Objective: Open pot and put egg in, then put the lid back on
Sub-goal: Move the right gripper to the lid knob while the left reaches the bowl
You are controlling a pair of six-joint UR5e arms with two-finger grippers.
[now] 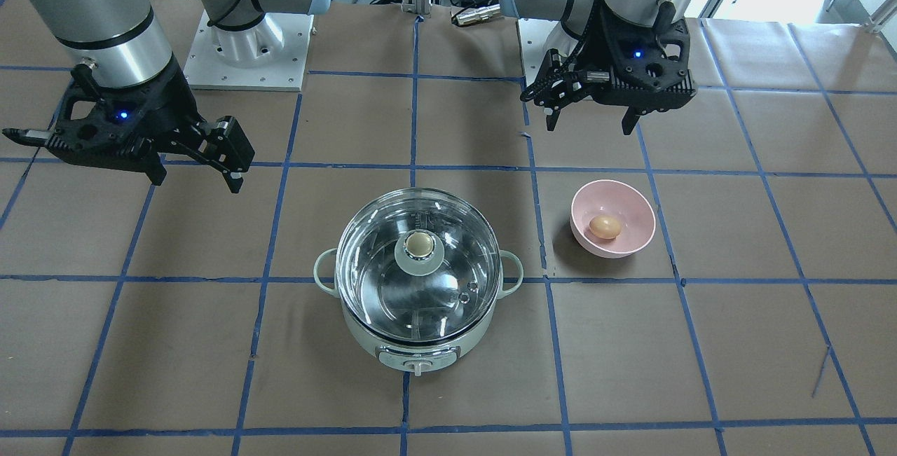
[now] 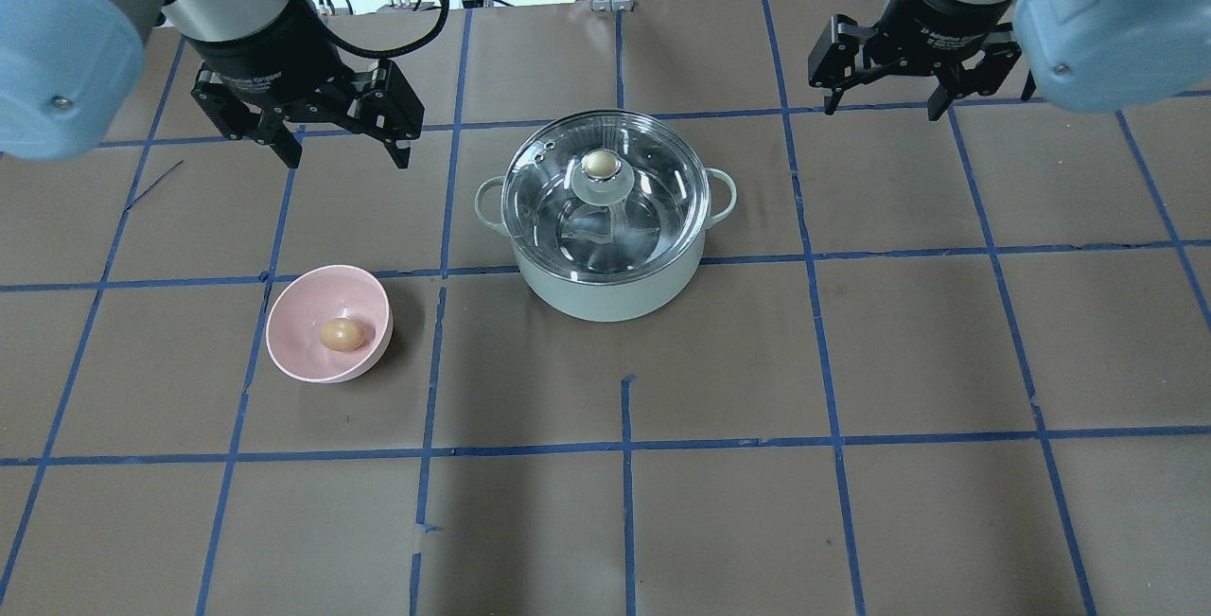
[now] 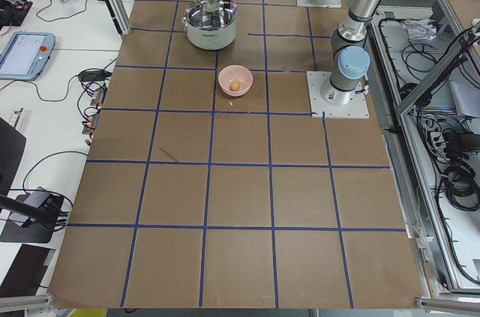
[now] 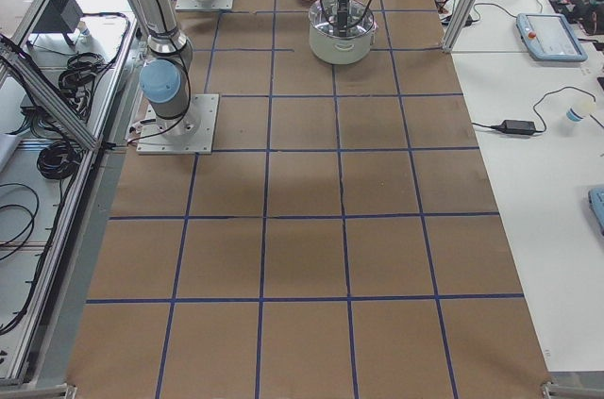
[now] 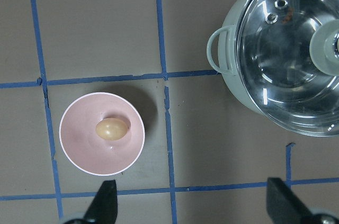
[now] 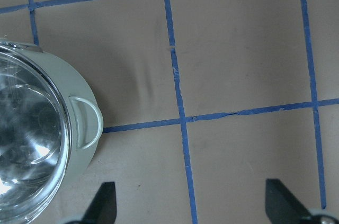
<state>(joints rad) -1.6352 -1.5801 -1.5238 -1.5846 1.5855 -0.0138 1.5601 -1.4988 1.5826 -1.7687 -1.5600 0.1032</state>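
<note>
Finds the left gripper released, jaws spread wide with nothing between them, hanging above the brown paper-covered table, near the pink bowl but clear of it; finds the right gripper likewise released and empty, on the other side of the pot from the bowl, touching nothing. Looks down from the left wrist past two dark fingertips onto the bowl and, beside it, one loop handle of the pot; looks down from the right wrist past its own fingertips onto bare paper and the other loop handle. Places the egg in the bottom of the bowl, lying on its side, well apart from the pot and on the left arm's side of it. Places the pot near the middle of the table between the two arms, upright, dial knob facing away from the robot. Shows the lid seated flat on the pot's rim, beige knob at its centre, steam holes near the edge on the bowl's side, steel interior visible through the glass. Notes blue tape lines gridding the paper
</note>
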